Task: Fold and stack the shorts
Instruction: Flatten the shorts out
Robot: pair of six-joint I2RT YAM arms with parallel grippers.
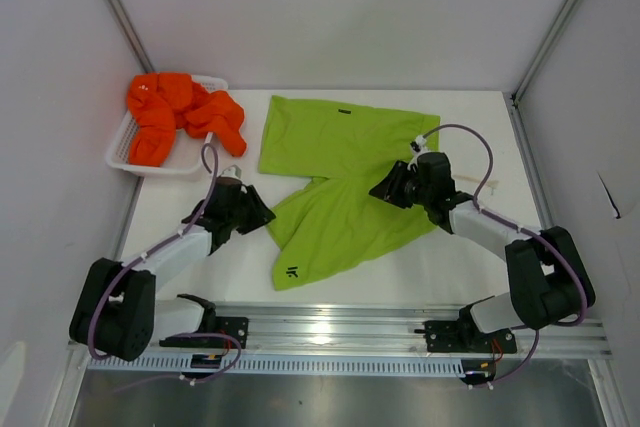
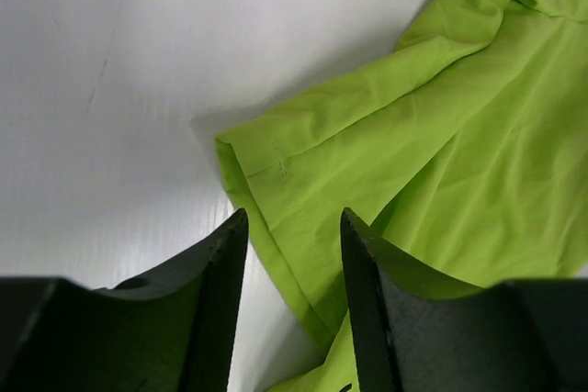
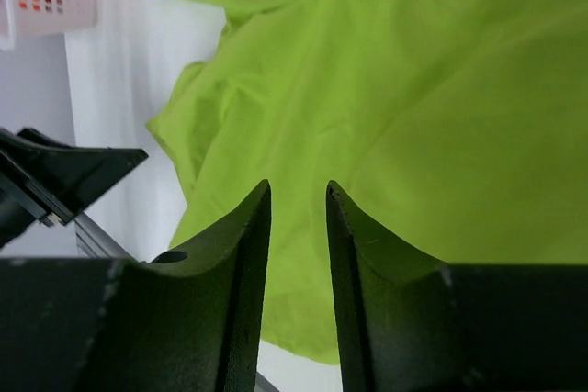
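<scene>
While the left gripper (image 2: 294, 218) keeps its fingers spread over a hem corner of the lime green shorts (image 1: 335, 147), pinching nothing, the right gripper (image 3: 298, 188) hovers with fingers narrowly parted above the same cloth. The green pair lies partly spread on the table (image 1: 450, 247) between both arms. The orange shorts (image 1: 180, 117) sit bunched in the white basket (image 1: 125, 155), far left.

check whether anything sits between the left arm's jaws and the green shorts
Nothing visible does. The left arm's jaws stand open right at the hem of the green shorts, which lies on bare table. The orange shorts sit away in the basket.
</scene>
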